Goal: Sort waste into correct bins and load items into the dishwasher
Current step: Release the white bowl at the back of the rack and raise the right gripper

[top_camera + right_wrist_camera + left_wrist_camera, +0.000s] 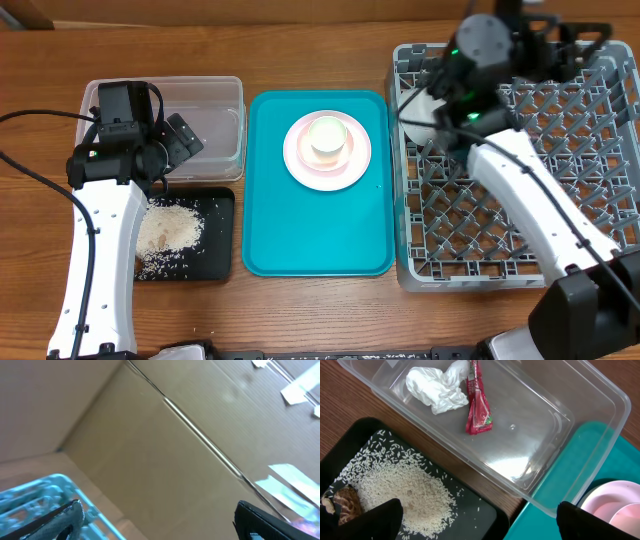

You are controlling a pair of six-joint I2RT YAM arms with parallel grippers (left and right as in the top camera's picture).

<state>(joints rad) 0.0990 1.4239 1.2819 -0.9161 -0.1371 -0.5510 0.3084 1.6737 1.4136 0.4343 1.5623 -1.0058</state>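
Waste binned — nothing held.
Your left gripper point(480, 519) hangs spread and released: tissue point(436, 387) and red wrapper point(478, 405) lie ahead of it in the clear tub point(560, 415), rice point(405, 492) below it in the black tray point(350, 445). Your right gripper point(157, 520), fingers apart, holds nothing over the rack point(520, 200) — the white piece point(418, 112) beside it is possibly a bowl.

White left arm point(100, 240) runs 6 to 12 o'clock, wrist bent, black two-finger left gripper point(183, 140) pointing 3 o'clock, fingers spread wide (nothing between). White right arm point(540, 215) stretches toward 11 o'clock; black right gripper point(160, 520) fingers parted too.
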